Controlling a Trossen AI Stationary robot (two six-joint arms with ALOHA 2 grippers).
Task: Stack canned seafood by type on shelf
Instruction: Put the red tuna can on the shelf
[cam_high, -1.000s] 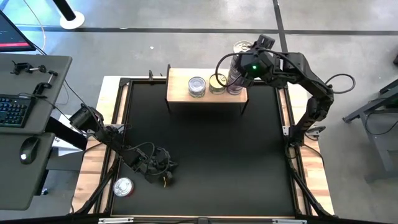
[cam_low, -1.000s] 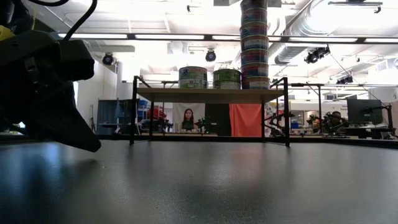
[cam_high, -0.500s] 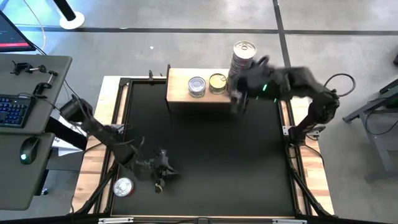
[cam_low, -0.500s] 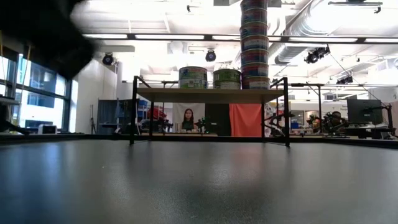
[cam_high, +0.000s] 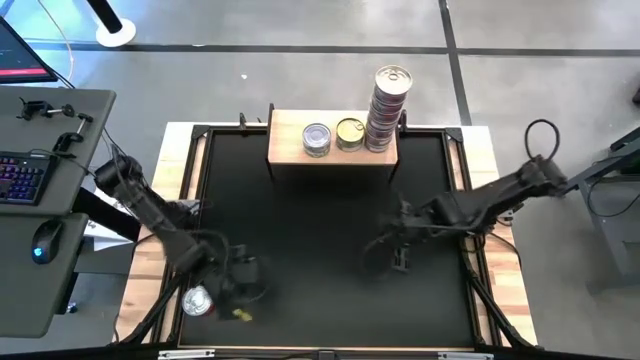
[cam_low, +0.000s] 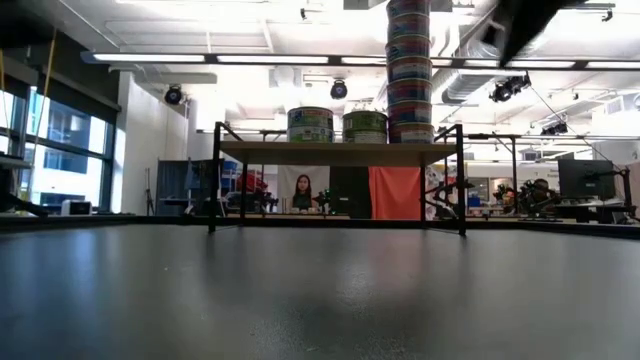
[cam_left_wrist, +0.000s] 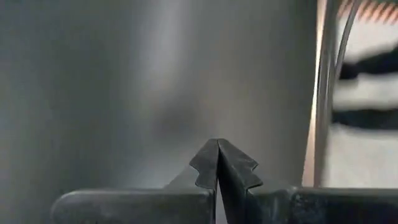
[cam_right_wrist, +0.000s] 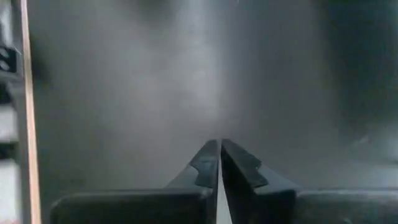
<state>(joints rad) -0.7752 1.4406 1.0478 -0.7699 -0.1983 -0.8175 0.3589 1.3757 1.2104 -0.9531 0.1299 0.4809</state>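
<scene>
Both grippers are empty and closed, fingertips pressed together in each wrist view. The left gripper (cam_high: 243, 283) hangs low over the near left corner of the black tabletop (cam_high: 320, 220), just beside a lone silver-topped tin (cam_high: 197, 299) lying at that corner; whether it touches the tin cannot be told from above. The right gripper (cam_high: 392, 252) sits over the right half of the tabletop, well apart from the shelf (cam_high: 290, 135).

On the shelf's pale wood top stand a silver-topped tin (cam_high: 317, 138), a gold-topped tin (cam_high: 349, 132) just beside it, and at the right end a tall stack of tins (cam_high: 385, 108). In the low view the stack (cam_low: 409, 70) rises past the top of the frame, with the two single tins (cam_low: 310, 124) and (cam_low: 365, 126) to its left. A desk with keyboard (cam_high: 22, 178) and mouse (cam_high: 42, 246) stands left of the table, clear of the arms.

A second ago the right gripper was at the stack on the shelf; it has since swung away toward the near side. The left gripper has shifted a little nearer the lone tin. The stack and the shelf tins are unchanged.
</scene>
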